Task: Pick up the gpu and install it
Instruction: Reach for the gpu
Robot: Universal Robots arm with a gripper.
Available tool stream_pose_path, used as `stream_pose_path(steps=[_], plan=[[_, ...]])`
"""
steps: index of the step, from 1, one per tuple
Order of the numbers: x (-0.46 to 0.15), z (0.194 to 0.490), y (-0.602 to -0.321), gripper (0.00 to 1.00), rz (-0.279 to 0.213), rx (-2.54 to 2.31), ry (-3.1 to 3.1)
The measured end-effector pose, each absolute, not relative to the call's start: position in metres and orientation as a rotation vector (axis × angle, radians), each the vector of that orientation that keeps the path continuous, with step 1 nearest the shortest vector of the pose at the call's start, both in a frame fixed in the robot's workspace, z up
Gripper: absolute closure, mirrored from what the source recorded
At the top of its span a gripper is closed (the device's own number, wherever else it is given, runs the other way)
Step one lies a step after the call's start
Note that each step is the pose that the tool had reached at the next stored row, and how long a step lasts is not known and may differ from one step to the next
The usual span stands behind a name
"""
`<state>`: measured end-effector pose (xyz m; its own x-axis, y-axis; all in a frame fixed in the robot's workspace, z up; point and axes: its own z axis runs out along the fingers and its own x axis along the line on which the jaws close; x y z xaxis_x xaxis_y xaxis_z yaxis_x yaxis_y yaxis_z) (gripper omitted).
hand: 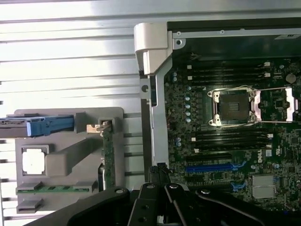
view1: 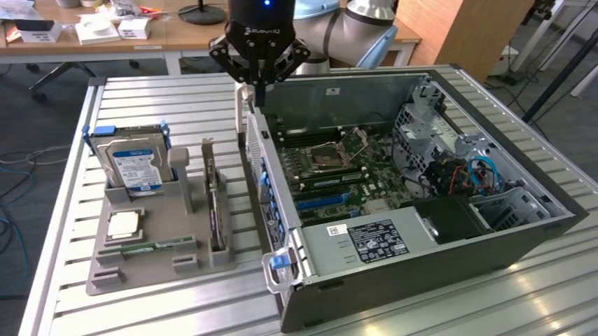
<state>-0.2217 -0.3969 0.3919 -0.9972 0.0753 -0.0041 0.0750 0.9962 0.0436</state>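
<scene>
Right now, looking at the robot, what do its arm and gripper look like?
The gripper is black, with a cylindrical body carrying white lettering and a small blue light, ending in hinged, bolted link fingers. The arm behind it is rounded silver-grey metal with a pale blue joint cap.

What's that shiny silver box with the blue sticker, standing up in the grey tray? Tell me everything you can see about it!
The silver metal hard drive is a flat rectangular box with a blue-and-white label on its face. Blue plastic rails clip along its two sides. It stands upright, slotted into the grey plastic holder at the exterior view's left, apart from the open computer case. Only the rails and the holder touch it.
</scene>
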Motion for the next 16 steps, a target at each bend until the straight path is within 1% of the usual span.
stream_pose_path(steps=[16], plan=[[-0.268, 0.391, -0.397, 0.9, 0.067, 0.119, 3.15]])
